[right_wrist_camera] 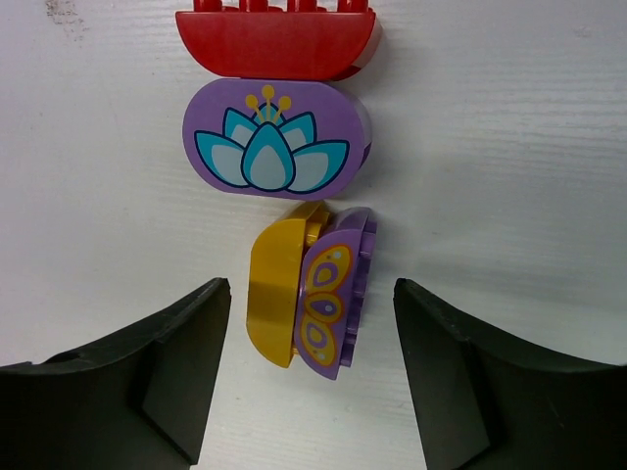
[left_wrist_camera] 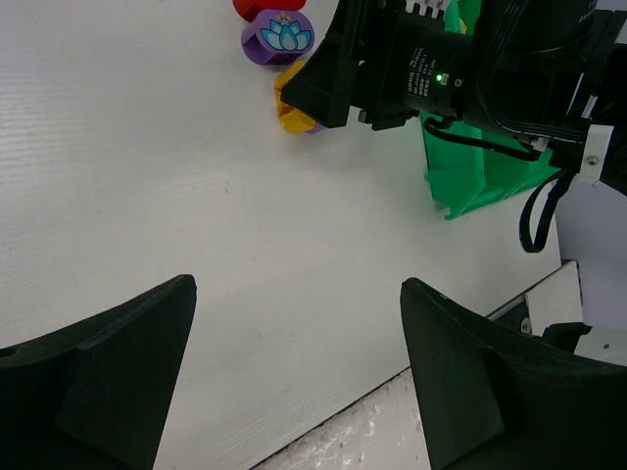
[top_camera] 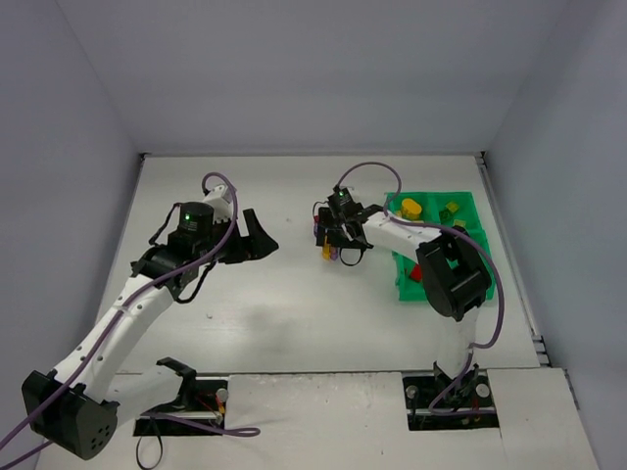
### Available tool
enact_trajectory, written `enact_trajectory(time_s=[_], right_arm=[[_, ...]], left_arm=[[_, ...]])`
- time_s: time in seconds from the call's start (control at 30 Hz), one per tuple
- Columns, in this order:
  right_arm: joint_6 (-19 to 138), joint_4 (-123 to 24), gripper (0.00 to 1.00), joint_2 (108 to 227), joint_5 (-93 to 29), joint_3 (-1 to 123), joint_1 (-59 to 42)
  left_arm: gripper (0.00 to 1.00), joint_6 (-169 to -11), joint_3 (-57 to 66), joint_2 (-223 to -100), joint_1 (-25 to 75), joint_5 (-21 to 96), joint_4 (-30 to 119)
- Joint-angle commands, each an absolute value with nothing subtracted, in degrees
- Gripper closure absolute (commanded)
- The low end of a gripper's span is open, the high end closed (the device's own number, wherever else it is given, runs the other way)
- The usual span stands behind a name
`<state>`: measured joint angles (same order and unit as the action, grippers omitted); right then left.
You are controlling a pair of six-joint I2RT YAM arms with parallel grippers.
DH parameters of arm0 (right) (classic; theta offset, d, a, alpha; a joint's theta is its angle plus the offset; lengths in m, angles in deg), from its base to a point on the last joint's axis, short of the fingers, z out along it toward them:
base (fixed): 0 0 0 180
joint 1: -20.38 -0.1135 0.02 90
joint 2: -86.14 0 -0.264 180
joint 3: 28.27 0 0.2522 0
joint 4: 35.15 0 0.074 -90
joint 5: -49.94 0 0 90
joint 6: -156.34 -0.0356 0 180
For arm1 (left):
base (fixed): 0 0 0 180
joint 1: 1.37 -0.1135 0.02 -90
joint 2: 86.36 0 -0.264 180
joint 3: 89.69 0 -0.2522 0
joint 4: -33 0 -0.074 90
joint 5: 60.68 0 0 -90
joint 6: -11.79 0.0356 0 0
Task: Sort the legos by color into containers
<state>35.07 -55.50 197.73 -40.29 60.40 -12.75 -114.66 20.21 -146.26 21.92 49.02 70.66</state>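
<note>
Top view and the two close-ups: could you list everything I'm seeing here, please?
Table: one, white, under everything.
Tray: one, green, far right of the table.
Bricks in tray: several, yellow and red seen, count unclear.
Red brick: one, on the table left of the tray.
Lotus brick: one, purple, right next to the red one.
Yellow brick: one, against the butterfly brick.
Butterfly brick: one, purple.
Left arm: jaws open, over bare table.
Right arm: jaws open, either side of the yellow and butterfly pair.

Yellow brick (right_wrist_camera: 274, 294) and butterfly brick (right_wrist_camera: 335, 294) sit between the right gripper (right_wrist_camera: 312, 294) jaws, gaps either side; lotus brick (right_wrist_camera: 274, 152) and red brick (right_wrist_camera: 277, 44) block ahead.
</note>
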Motion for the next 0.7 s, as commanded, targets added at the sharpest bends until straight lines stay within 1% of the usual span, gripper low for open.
enact_trajectory(time_s=[0.0, 0.2, 0.4, 0.5, 0.53, 0.57, 0.6, 0.67], right_arm=[[36.46, -53.74, 0.37, 195.12, -40.59, 61.34, -13.29], [36.98, -53.39, 0.41, 195.83, -38.13, 61.51, -13.29], [37.25, -52.95, 0.49, 195.30, -38.39, 60.99, -13.29], [37.51, -52.60, 0.56, 194.86, -38.74, 60.28, -13.29], [37.77, -52.60, 0.62, 194.86, -38.66, 60.20, -13.29], [38.04, -52.60, 0.65, 194.77, -38.66, 59.93, -13.29], [38.13, -52.43, 0.71, 194.60, -38.57, 59.67, -13.29], [39.00, -52.08, 0.76, 193.81, -38.48, 58.62, -13.37]], left_arm=[[0.21, -114.95, 19.86, -146.39, 21.93, 50.15, 67.95], [0.21, -115.30, 19.68, -147.45, 21.93, 51.38, 67.15], [0.21, -115.04, 20.04, -147.10, 21.93, 51.38, 67.15], [0.21, -115.04, 20.56, -146.74, 21.92, 51.29, 67.07], [0.21, -115.04, 20.65, -146.66, 21.93, 51.29, 66.98], [0.21, -115.04, 20.74, -146.57, 21.93, 51.29, 66.89], [0.21, -115.04, 20.83, -146.65, 21.84, 51.38, 66.80], [0.21, -115.04, 20.83, -146.83, 21.93, 51.38, 66.63]])
